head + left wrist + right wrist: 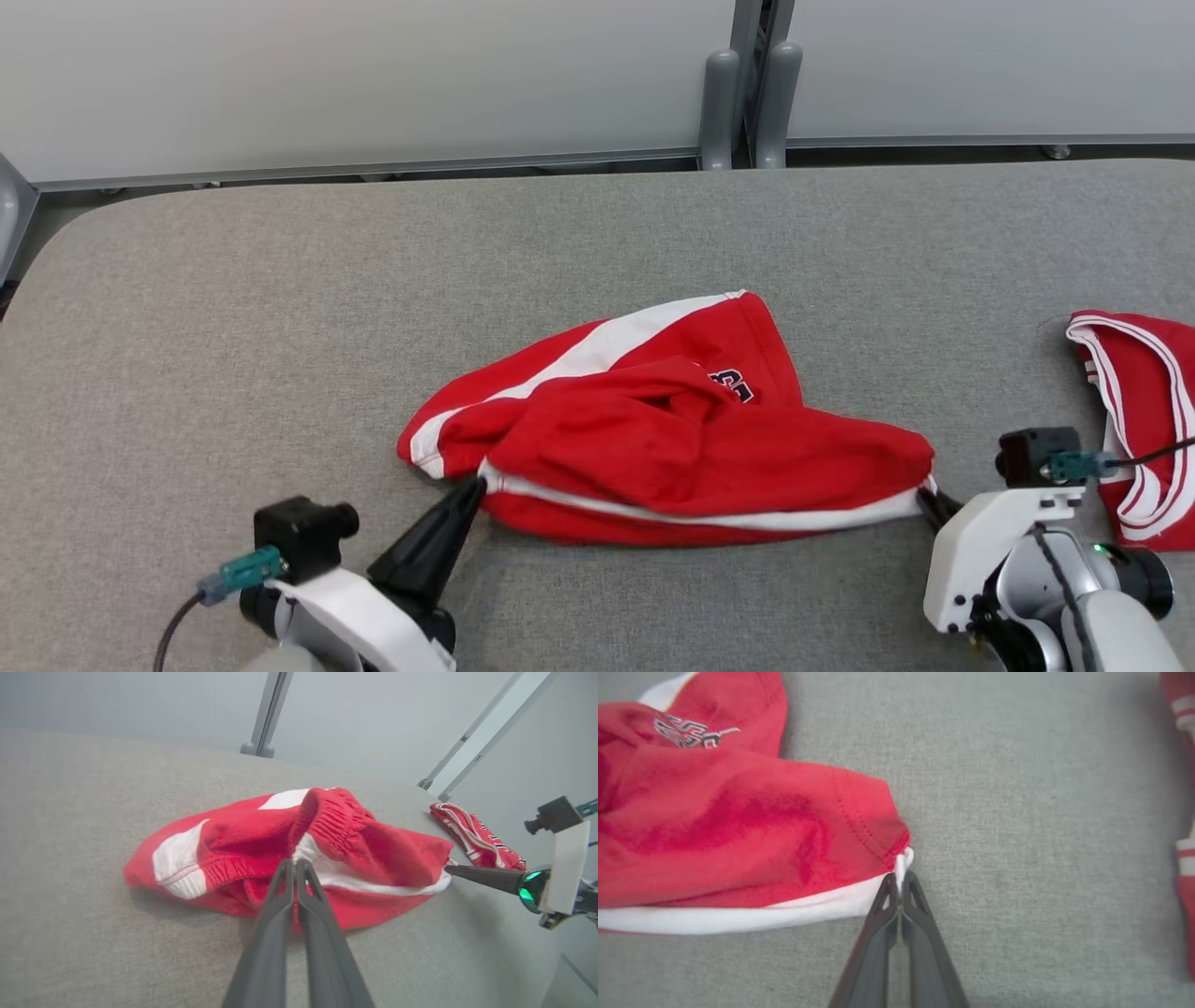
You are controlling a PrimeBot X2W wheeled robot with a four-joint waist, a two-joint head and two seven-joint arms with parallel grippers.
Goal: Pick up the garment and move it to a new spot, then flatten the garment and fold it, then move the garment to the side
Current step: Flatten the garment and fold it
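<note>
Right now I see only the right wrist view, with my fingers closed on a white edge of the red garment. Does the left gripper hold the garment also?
Observer: Yes. The left gripper is shut on the other near corner of the garment, at the white band.
Operator: Is the cloth flat between the two grippers?
Observer: No. It is bunched, with folds heaped in the middle; only the near white band runs almost straight to the right gripper.
Operator: The red thing at my right edge, what is it?
Observer: A second red garment with white stripes, lying apart on the table.
</note>
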